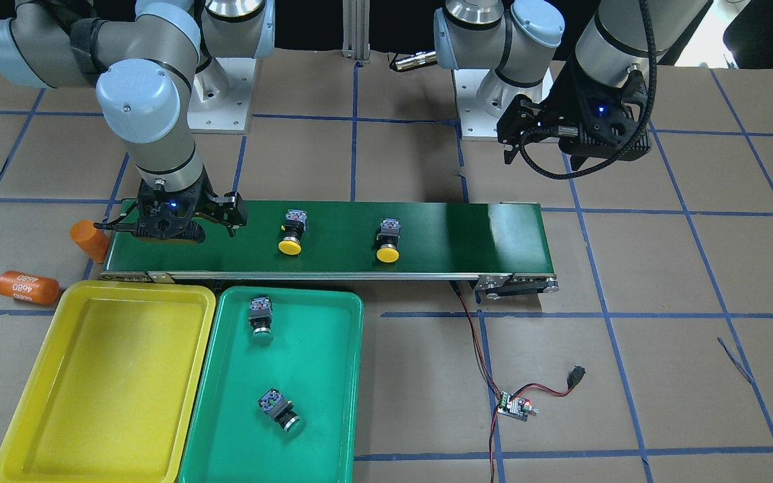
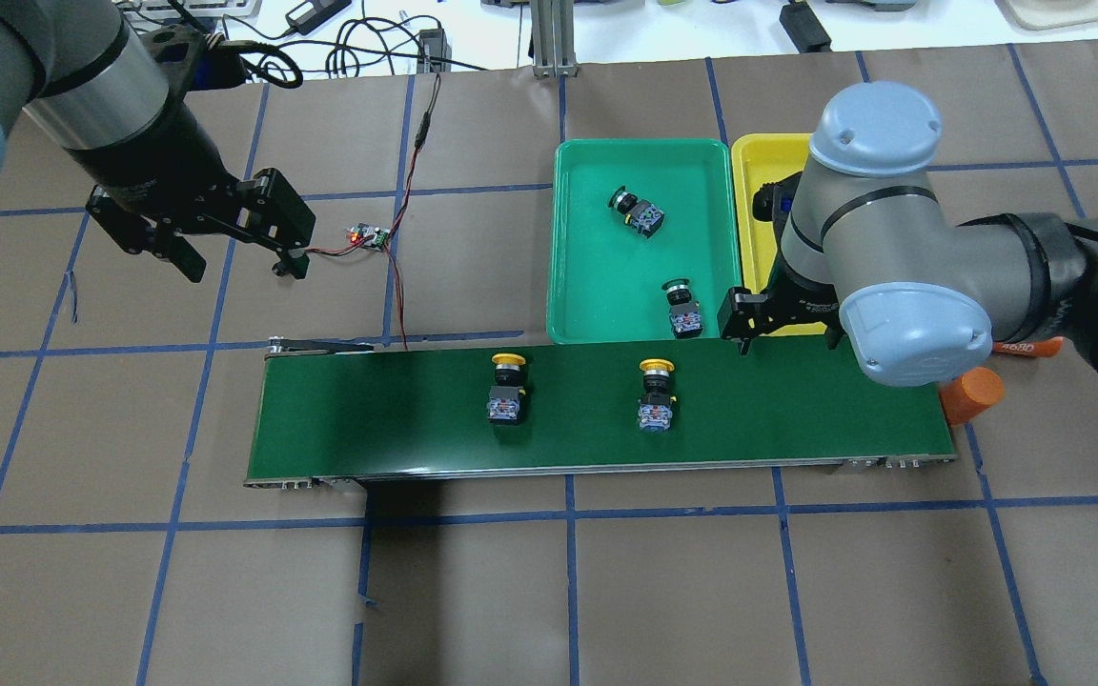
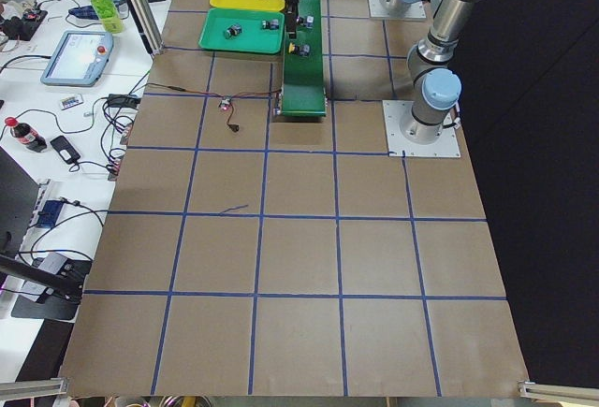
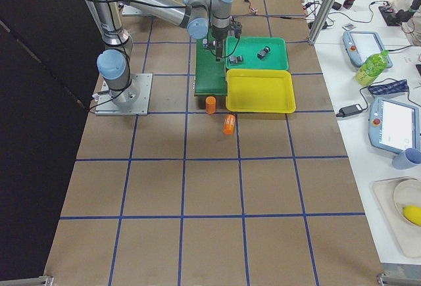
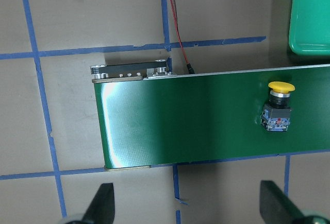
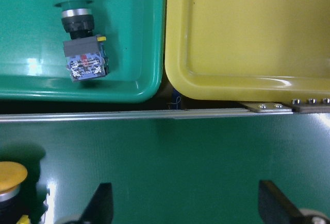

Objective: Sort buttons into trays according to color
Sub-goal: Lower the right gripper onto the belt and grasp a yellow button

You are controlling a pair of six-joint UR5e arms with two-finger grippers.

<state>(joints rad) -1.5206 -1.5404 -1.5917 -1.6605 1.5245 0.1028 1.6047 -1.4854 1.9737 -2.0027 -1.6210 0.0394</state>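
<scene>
Two yellow buttons [image 1: 290, 231] [image 1: 388, 239] lie on the dark-green conveyor belt [image 1: 467, 228]. Two green buttons [image 1: 261, 318] [image 1: 279, 408] lie in the teal-green tray [image 1: 333, 402]. The yellow tray [image 1: 111, 376] beside it holds nothing. My right gripper [image 2: 785, 332] is open and empty, low over the belt's end by the trays. In the right wrist view [image 6: 188, 208] a yellow button [image 6: 10, 177] shows at its left edge. My left gripper [image 2: 239, 262] is open and empty, above the table off the belt's other end. It also shows in the left wrist view [image 5: 188, 208].
Two orange cylinders [image 1: 89, 239] [image 1: 27, 287] sit off the belt's end next to the yellow tray. A small controller board [image 1: 514, 406] with red and black wires lies on the table near the belt's other end.
</scene>
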